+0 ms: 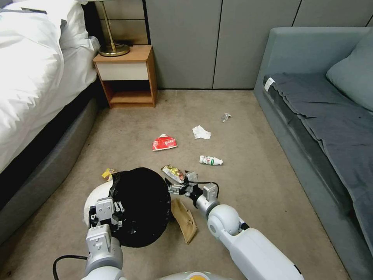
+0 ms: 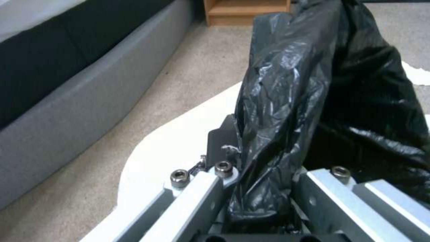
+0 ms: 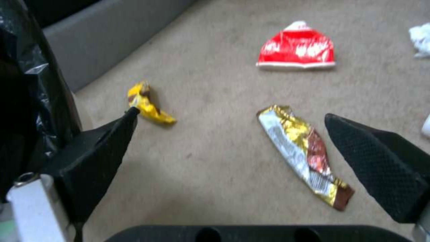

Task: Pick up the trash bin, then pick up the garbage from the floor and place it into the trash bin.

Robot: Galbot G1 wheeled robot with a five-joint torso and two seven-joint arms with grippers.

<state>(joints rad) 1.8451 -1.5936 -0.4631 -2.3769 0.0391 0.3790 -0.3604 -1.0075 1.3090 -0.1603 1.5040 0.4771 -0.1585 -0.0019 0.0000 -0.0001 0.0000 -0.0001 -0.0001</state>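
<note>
Nearest, the left end effector (image 1: 105,212) clamps the bag-lined rim of the trash bin (image 1: 134,206), held tilted above the floor. Just beside it, the right end effector (image 3: 233,134) hangs wide open over a gold wrapper (image 3: 304,153), past a brown paper bag (image 1: 185,219). Farther off lie a yellow wrapper (image 3: 147,104), white bottle (image 1: 210,160), red wrapper (image 1: 164,142) and tissue (image 1: 201,132).

Small round white plastic trash bin (image 1: 92,197), black bag liner (image 1: 142,206). Red-and-white snack wrapper (image 1: 164,142), gold-silver-brown foil wrapper (image 3: 304,153), yellow crumpled wrapper (image 3: 147,106), brown paper bag (image 1: 185,220), beige carpet (image 1: 248,194).
</note>
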